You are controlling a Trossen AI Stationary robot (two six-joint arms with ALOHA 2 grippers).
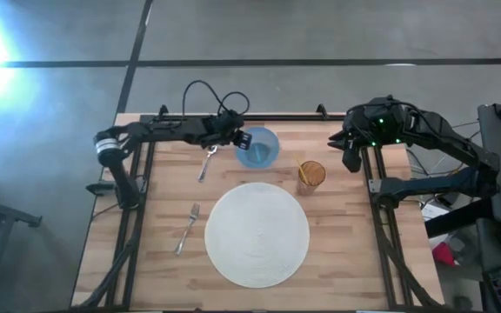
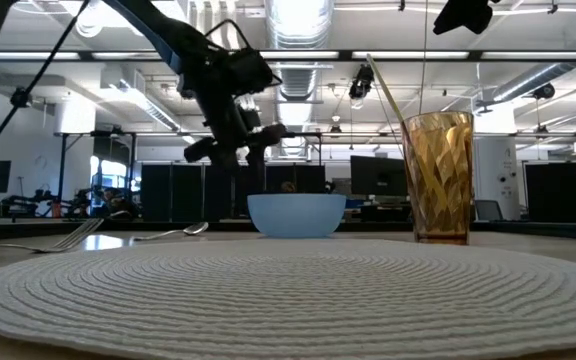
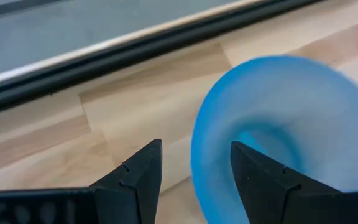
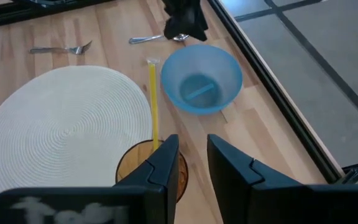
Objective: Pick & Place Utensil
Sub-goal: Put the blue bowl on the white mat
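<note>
A metal spoon [image 1: 206, 163] and a fork [image 1: 187, 229] lie flat on the wooden table, left of a round white placemat [image 1: 257, 235]. My left gripper [image 1: 240, 139] hovers open over the left rim of the blue bowl [image 1: 259, 149]. In the left wrist view one finger stands outside the bowl's rim [image 3: 199, 155] and one over its inside. The low view shows the left gripper [image 2: 236, 148] clear above the bowl [image 2: 296, 213]. My right gripper [image 1: 350, 156] is nearly closed at the table's right edge, beyond the amber glass [image 1: 311, 174].
The amber glass [image 2: 440, 175] holds a yellow straw [image 4: 152, 99] and stands between the bowl and my right gripper [image 4: 192, 146]. The spoon [image 4: 157, 38] lies just left of the bowl [image 4: 201, 78]. A black frame rail [image 3: 135, 50] runs along the table's far edge.
</note>
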